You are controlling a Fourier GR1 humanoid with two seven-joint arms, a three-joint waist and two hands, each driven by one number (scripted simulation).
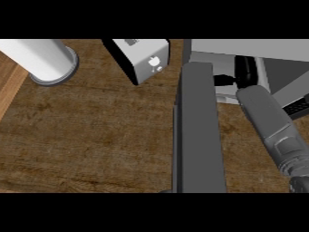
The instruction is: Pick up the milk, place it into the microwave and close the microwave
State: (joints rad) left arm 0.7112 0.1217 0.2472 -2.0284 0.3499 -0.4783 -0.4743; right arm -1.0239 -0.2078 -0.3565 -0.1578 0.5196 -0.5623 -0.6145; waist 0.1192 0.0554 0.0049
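At twelve o'clock on the brown wood-grain counter (89, 136) stands the toaster, a white box-shaped appliance with a small dark emblem on its face (148, 56). It is upright as far as we can judge and is touched by nothing. The pale grey box-shaped microwave (250, 47) sits toward one to two o'clock. Its dark grey slab of a door (198, 136) is swung wide open and runs from the oven's mouth down toward six o'clock.

Our black right hand (246, 70) is at the oven's mouth, on the three o'clock side of that door, at the end of the grey right forearm (274, 124). We cannot tell whether it is released or clenched, and we see nothing in it. Our left hand does not show.

The milk is in the microwave, so we judge the pick-up is already done. To finish the task we should draw the right arm back toward five o'clock and clear the door's free edge. We then close the microwave door. A tall white cylinder on a grey base (40, 56) at ten o'clock stands well apart and should not interfere.
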